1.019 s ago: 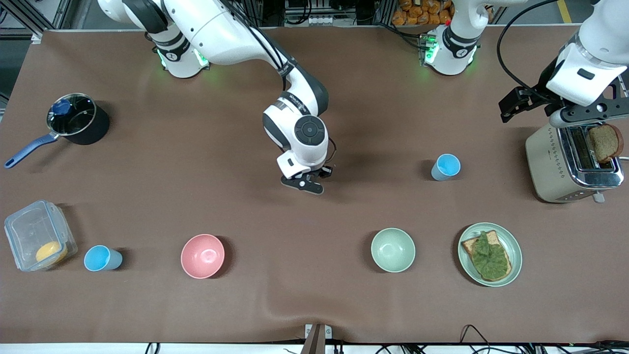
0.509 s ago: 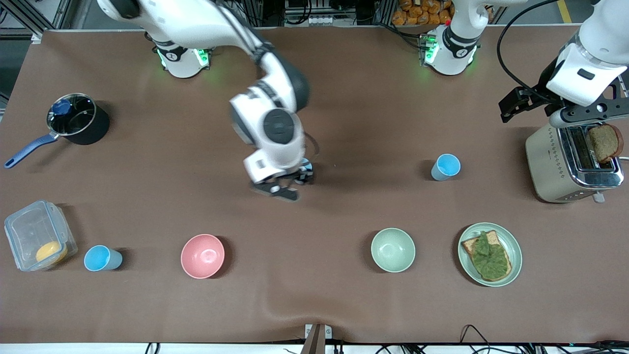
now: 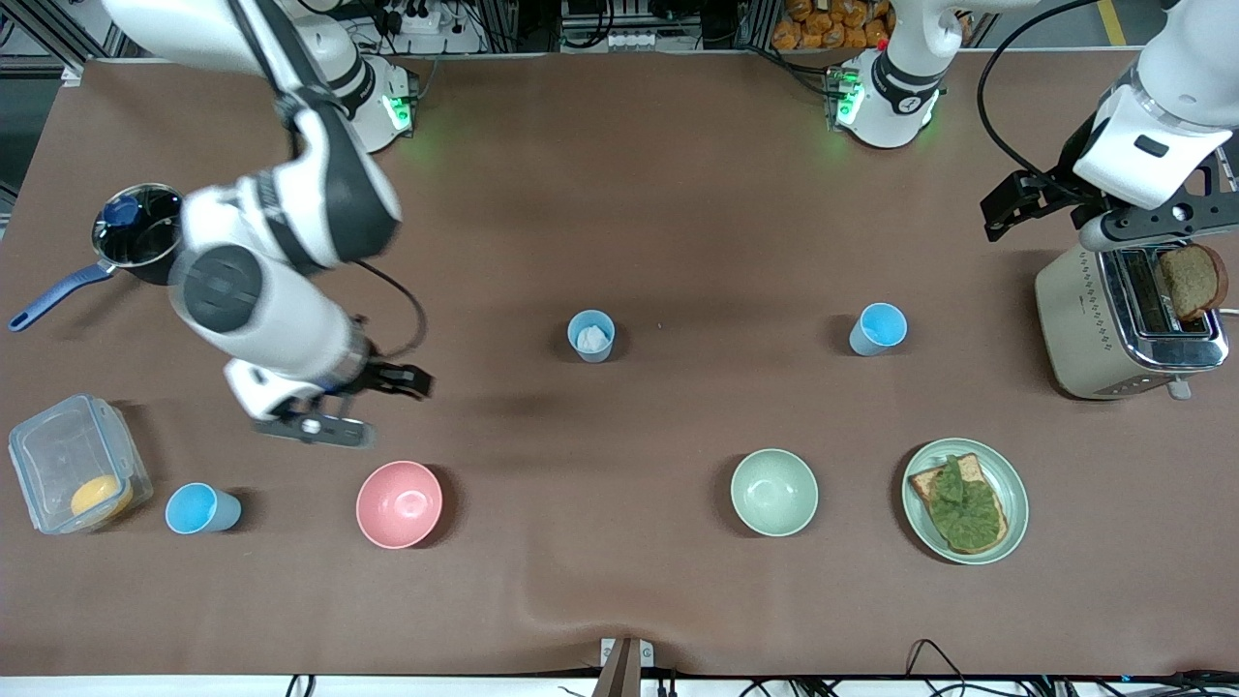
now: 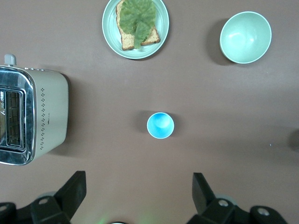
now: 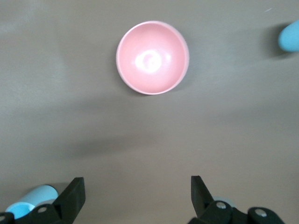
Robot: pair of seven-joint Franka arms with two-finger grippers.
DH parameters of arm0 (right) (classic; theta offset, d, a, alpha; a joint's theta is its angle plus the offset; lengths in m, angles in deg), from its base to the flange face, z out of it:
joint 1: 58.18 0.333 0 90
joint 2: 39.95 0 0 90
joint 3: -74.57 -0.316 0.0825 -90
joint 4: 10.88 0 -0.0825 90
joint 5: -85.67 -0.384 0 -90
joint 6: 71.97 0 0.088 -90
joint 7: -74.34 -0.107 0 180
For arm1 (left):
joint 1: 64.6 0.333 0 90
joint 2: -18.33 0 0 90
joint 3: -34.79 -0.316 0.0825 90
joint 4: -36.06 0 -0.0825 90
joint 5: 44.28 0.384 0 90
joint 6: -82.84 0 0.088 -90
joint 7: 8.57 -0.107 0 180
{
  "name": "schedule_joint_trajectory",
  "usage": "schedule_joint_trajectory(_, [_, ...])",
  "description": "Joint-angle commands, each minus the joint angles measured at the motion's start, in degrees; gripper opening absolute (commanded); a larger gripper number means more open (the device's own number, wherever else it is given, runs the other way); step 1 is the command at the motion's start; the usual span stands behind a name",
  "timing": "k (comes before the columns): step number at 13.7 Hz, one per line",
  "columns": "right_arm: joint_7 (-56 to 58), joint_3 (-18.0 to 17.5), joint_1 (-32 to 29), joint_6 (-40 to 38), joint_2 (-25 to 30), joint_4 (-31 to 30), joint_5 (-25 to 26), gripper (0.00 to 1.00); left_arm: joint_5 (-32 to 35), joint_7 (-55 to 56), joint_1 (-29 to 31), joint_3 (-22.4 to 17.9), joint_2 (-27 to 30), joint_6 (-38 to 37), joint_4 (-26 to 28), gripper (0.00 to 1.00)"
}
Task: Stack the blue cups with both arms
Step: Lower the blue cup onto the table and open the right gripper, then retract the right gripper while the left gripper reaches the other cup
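From the front view we find three blue cups on the counter (image 3: 619, 145). A paler greyish-blue cup (image 3: 590, 336) stands upright mid-counter with something white inside it. A sky-blue cup (image 3: 878, 329) stands toward the left arm's end, near the toaster (image 3: 1128, 324). A second sky-blue cup (image 3: 200, 509) stands at the right arm's end, just beside the clear plastic container (image 3: 77, 465) and near the pink bowl (image 3: 399, 503). The right gripper (image 3: 334, 407) hangs over bare counter between the saucepan (image 3: 150, 237) and the pink bowl, holding nothing. We judge it the nearer arm to the cup by the container, which lies lower in this view, toward the front camera. The left gripper (image 3: 1041, 203) is up beside the toaster; we take that arm to be waiting.

In the left wrist view, the fingers (image 4: 74, 193) are spread wide and empty. The sky-blue cup (image 4: 160, 125) sits mouth-up, roughly centred between them, with the pale green bowl (image 4: 245, 37) and the plate of toast (image 4: 135, 28) well apart from it.

In the right wrist view, the fingers (image 5: 74, 196) are likewise spread and empty. The pink bowl (image 5: 152, 57) lies well clear of them, and the sky-blue cup (image 5: 30, 200) shows partly at the frame's edge far from both fingers, off to the side, not between them. We think the gripper must shift toward that cup before closing.
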Motion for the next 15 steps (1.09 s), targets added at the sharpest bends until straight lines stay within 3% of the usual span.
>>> schedule_joint_trajectory(1, [11.51,-1.14,-5.09,-0.8,7.77,-6.63,-0.33,1.0,0.44,0.72,-0.73,0.64,-0.41,-0.74,-0.47,1.0])
schedule_joint_trajectory(6, [12.7,-1.23,-9.05,-2.05,8.04,-6.1,-0.78,1.0,1.15,0.19,-1.44,0.91,-3.48,-0.22,-0.99,1.0])
schedule_joint_trajectory(15, [17.54,-1.23,-8.71,-0.38,7.51,-6.01,-0.34,1.0,2.64,0.2,-1.0,1.61,-8.41,-0.13,-1.35,1.0])
